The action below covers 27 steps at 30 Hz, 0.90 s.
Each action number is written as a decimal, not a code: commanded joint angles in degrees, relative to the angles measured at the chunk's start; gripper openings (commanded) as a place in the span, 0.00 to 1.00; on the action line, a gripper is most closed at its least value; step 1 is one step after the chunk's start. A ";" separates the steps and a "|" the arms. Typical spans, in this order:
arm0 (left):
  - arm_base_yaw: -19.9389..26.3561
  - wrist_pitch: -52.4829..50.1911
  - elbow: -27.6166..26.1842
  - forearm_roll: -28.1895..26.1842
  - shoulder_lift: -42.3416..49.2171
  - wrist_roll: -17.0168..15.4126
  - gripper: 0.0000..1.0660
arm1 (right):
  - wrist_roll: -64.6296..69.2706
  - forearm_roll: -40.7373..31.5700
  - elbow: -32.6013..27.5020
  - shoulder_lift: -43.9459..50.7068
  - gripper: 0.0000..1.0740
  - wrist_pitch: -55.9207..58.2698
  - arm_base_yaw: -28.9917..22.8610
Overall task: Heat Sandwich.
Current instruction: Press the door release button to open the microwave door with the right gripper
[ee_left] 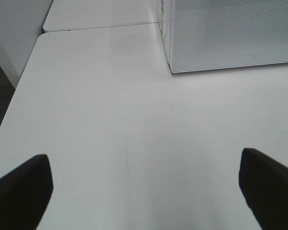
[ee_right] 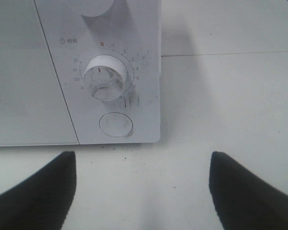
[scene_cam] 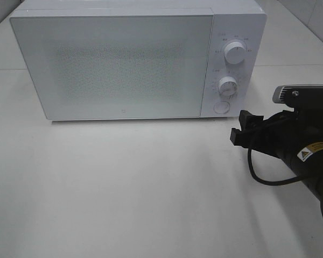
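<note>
Aiming right gripper point(scene_cam: 239, 124), jaws wide and empty, at microwave point(scene_cam: 118, 64) round button point(ee_right: 116, 124) (presumably to pop it open). Hovering left gripper point(ee_left: 144, 191) wide open, empty, over table point(ee_left: 110, 120). Finding no sandwich in view.

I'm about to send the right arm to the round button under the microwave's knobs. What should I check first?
1. Microwave door closed: ok, it sits flush.
2. Right gripper open and empty: ok.
3. Right gripper lined up with the round button: ok, facing it, not touching.
4. Timer knob at zero: ok, its mark points at the 0.
5. Left gripper out of the way: ok, open and empty over the table.
6. Sandwich location: cannot tell, it appears in no view.
</note>
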<state>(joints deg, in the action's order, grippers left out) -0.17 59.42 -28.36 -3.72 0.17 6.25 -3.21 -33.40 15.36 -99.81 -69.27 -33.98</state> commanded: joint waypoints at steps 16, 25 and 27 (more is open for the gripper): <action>0.11 -0.46 0.06 0.06 1.32 -0.11 0.97 | 52.54 0.11 0.00 -0.63 0.70 -3.44 -0.23; 0.11 -0.46 0.06 0.06 1.32 -0.11 0.97 | 77.29 0.34 0.06 -1.09 0.70 -1.09 -0.23; 0.11 -0.46 0.06 0.06 1.32 -0.11 0.97 | 79.81 0.34 0.06 -1.09 0.68 -0.46 -0.23</action>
<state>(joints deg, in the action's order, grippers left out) -0.17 59.42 -28.36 -3.72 0.17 6.25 75.06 -33.40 15.36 -101.07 -69.27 -33.98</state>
